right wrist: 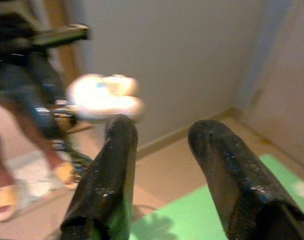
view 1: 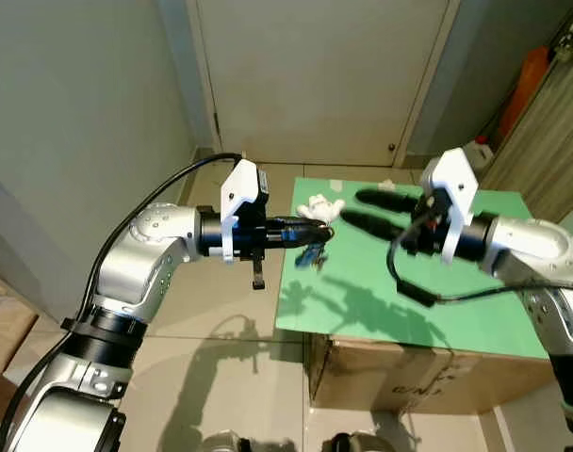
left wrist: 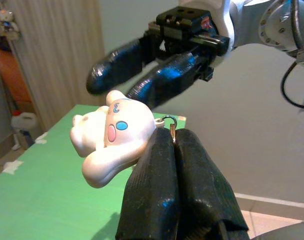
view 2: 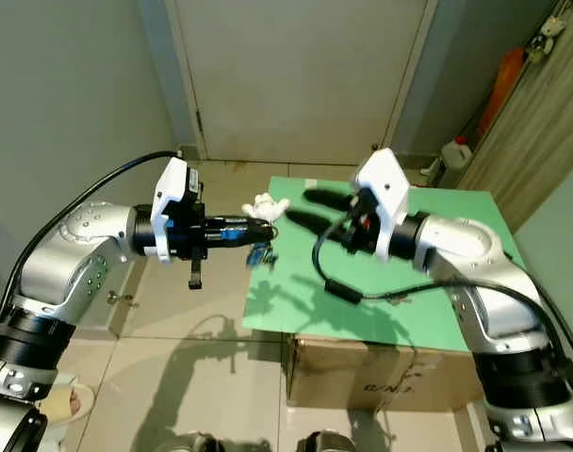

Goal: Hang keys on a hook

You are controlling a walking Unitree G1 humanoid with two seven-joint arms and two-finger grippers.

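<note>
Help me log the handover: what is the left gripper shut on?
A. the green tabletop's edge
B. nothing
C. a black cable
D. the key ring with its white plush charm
D: the left gripper is pinched shut on the key ring, the white plush charm hanging beside its fingertips.

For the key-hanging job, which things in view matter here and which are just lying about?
Part of the job:
- keys, with white plush charm
- left end effector, shut on the keys
- right end effector, open, facing them

Lying about:
- green table top
- cardboard box
- white jug
- orange container
</note>
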